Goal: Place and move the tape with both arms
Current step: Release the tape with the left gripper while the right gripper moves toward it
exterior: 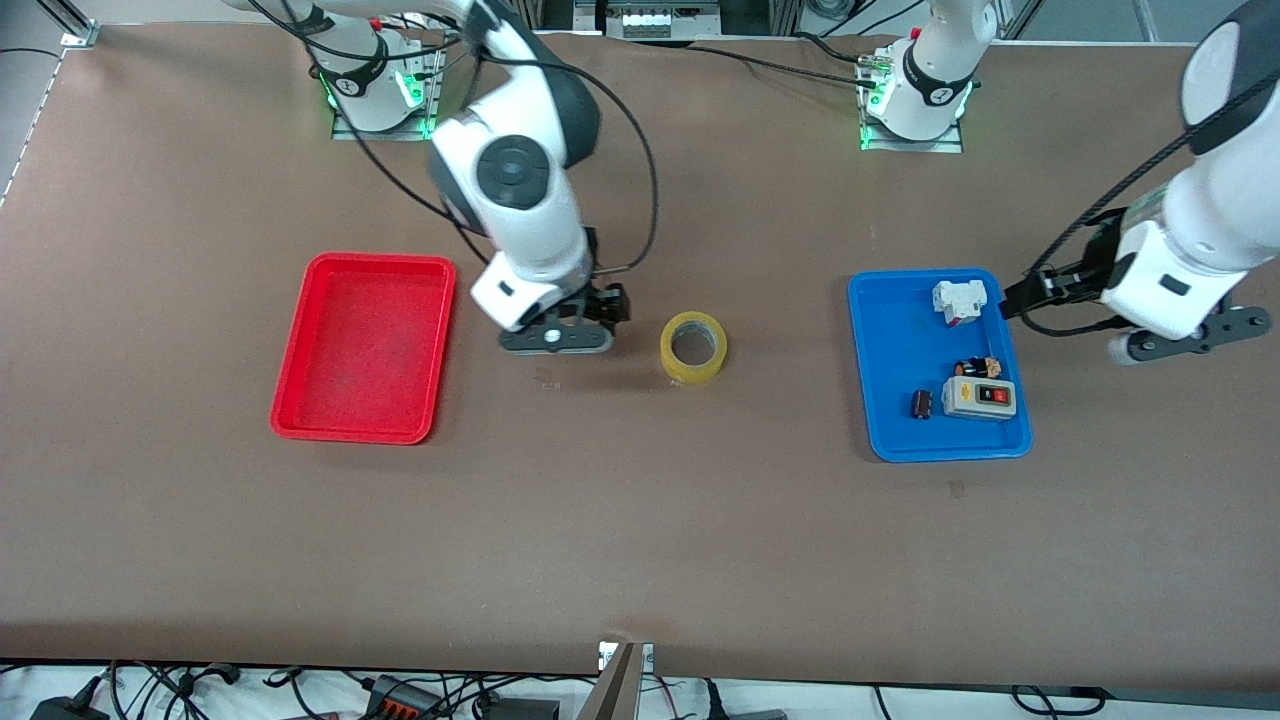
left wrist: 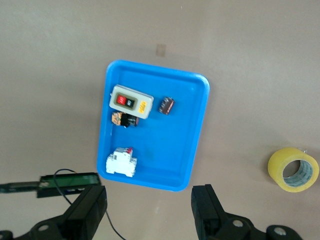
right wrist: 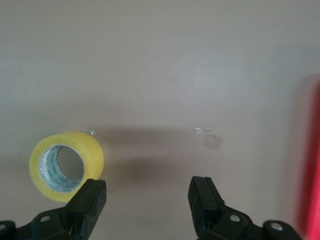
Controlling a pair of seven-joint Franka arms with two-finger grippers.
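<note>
**Two open grippers, one tape roll lying free between the trays**

One roll, the tape point(exterior: 693, 346), lies flat on the brown table point(exterior: 640, 540), ring-side up. It is translucent yellow with a wide open centre showing a pale printed core; the outer wall is glossy and smooth. Nothing touches it.

Red tray point(exterior: 364, 346) sits toward the right arm's end of the table; blue tray point(exterior: 938, 364) toward the left arm's end. The tape lies between them.

Right gripper point(exterior: 557, 338) hangs well above bare table between the red tray and the tape, fingers spread, nothing in them. From the tape, it sits at about nine o'clock in the front view.

Left gripper point(left wrist: 150, 212) hovers off the blue tray's edge at the left arm's end, roughly three o'clock from the tray, fingers spread and empty.

Blue tray holds a grey switch box point(exterior: 980, 397), a white breaker point(exterior: 958, 300) and a small black cylinder point(exterior: 921, 404).
</note>
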